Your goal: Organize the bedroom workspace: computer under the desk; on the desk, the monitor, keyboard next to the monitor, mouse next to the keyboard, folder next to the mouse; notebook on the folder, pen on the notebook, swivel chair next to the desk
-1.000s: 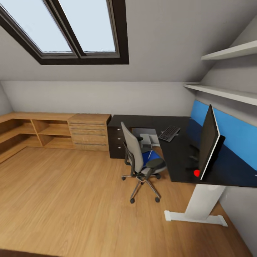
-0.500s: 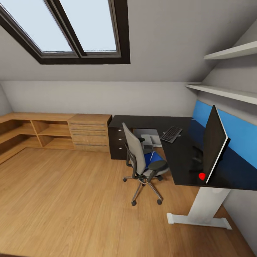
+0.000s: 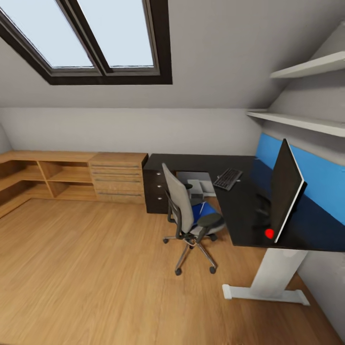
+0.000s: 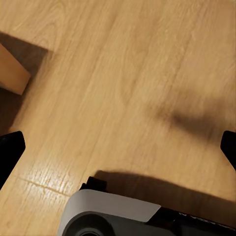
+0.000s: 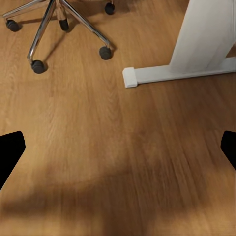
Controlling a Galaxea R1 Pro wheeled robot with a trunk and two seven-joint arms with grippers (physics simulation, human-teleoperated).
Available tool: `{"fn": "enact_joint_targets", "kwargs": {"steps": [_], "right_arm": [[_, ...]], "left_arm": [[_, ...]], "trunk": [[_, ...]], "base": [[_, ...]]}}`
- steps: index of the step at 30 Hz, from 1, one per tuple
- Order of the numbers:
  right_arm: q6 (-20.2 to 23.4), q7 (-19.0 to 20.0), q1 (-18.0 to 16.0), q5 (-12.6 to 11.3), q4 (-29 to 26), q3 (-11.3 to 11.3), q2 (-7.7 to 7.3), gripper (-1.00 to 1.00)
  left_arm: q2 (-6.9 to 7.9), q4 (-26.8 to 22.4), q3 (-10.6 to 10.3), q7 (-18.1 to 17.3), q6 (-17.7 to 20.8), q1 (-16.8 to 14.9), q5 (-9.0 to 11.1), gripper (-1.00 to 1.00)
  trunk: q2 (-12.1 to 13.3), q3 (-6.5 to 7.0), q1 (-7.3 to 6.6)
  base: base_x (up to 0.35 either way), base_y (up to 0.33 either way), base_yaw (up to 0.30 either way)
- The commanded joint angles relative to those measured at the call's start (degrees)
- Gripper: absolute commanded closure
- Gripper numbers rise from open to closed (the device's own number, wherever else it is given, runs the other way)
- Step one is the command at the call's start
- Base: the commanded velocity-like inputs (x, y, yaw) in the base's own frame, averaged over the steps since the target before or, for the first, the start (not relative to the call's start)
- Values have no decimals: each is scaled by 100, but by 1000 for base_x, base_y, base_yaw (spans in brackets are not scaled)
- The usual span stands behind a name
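The black-topped desk (image 3: 239, 211) stands along the right wall on white legs. On it the monitor (image 3: 285, 191) is upright, seen nearly edge-on, and the keyboard (image 3: 227, 178) lies farther back. The light-grey computer (image 3: 197, 184) sits under the desk. The grey swivel chair (image 3: 188, 213) stands in front of the desk with the blue folder (image 3: 202, 211) on its seat. The mouse, notebook and pen are hidden or too small to tell. My left gripper (image 4: 118, 150) and right gripper (image 5: 118, 150) both hang open over the wooden floor, holding nothing.
A small red round object (image 3: 269, 233) sits on the desk by the monitor's near end. Wooden shelving and a chest of drawers (image 3: 120, 177) line the back wall. The chair's chrome base (image 5: 64, 22) and the desk's white foot (image 5: 177, 71) lie ahead of my right gripper.
The whole head view has shifted slightly, so the camera has moved. The chair, desk and things on it have stayed where they were.
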Motion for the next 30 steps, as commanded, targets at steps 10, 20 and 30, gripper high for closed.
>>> {"fn": "enact_joint_targets", "kwargs": {"steps": [10,20,30], "right_arm": [[-19,10,-4,30,14,1,0,-100],[-5,14,-4,28,7,7,5,-100],[-11,14,-4,28,12,9,2,-100]], "left_arm": [[-71,-253,-55,767,8,-3,110,-100],[-123,-260,-57,865,33,-3,107,-100],[-123,-260,-58,867,33,-4,100,-100]], "trunk": [[-407,-150,221],[-808,-326,440],[-1209,-506,660]], "base": [[0,0,-225],[0,0,-61],[0,0,0]]}}
